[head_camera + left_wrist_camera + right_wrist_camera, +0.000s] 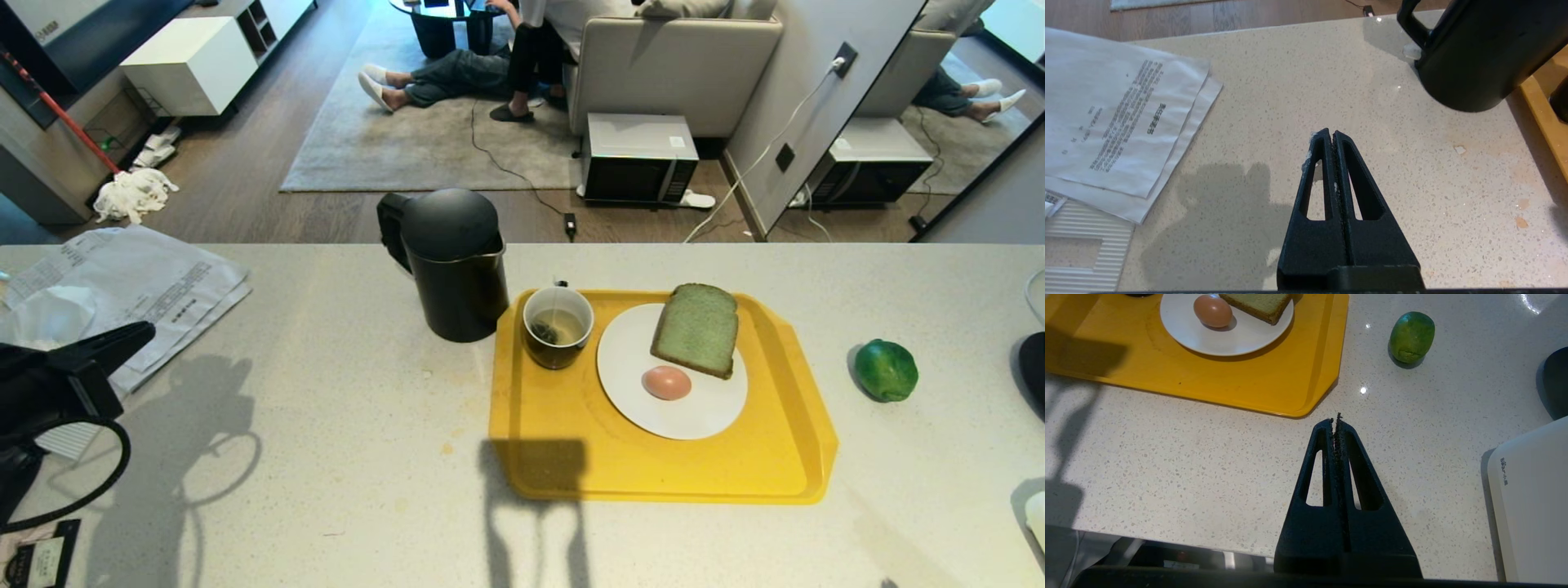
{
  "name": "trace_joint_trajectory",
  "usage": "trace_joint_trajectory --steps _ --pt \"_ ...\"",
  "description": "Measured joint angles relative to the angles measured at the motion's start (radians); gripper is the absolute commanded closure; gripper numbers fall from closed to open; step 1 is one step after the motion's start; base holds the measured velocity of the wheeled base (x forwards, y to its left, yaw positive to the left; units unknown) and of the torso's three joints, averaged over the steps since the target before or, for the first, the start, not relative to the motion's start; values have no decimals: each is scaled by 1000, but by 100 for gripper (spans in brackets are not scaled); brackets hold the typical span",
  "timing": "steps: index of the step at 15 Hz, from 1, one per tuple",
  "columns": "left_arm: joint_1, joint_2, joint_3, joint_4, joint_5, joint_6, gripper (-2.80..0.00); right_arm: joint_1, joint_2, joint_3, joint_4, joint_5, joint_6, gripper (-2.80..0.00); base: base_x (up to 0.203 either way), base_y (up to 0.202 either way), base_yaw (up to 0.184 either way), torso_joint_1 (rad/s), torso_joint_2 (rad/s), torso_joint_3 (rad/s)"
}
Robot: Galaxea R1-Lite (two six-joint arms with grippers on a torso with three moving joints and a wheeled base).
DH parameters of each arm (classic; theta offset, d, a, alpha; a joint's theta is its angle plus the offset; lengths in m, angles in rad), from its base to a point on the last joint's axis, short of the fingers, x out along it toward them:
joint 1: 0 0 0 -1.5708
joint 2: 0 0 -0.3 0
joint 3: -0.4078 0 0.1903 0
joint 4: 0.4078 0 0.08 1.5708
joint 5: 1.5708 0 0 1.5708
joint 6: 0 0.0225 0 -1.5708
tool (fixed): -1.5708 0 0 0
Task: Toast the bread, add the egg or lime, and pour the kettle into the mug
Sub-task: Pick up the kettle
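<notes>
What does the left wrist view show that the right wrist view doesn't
Only the left wrist view shows the kettle, the printed papers and the left gripper, its fingers pressed shut with nothing between them. Only the right wrist view shows the egg and bread on the white plate, the lime on the bare counter beside the tray, and the right gripper, also shut and empty. Both share the speckled counter and the yellow tray, a mere edge in the left view.

I note a speckled bench (326,457) bearing the kettle (453,265), a yellow tray (653,465), the lime (887,370) and papers (139,286).
</notes>
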Motion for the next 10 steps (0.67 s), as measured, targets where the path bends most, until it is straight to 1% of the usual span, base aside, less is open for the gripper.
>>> trace_joint_trajectory --steps 1,4,7,10 --pt "1 16 -2 -11 -2 -1 -280 0 0 0 0 0 -1 0 0 0 0 0 0 0" --pt "-1 85 -17 -75 -13 -4 -280 0 0 0 0 0 0 0 0 0 0 0 0 0" --pt "-7 159 -24 -150 -83 5 -280 0 0 0 0 0 0 0 0 0 0 0 0 0" --pt "-7 262 -43 -284 -128 6 -280 0 0 0 0 0 0 0 0 0 0 0 0 0"
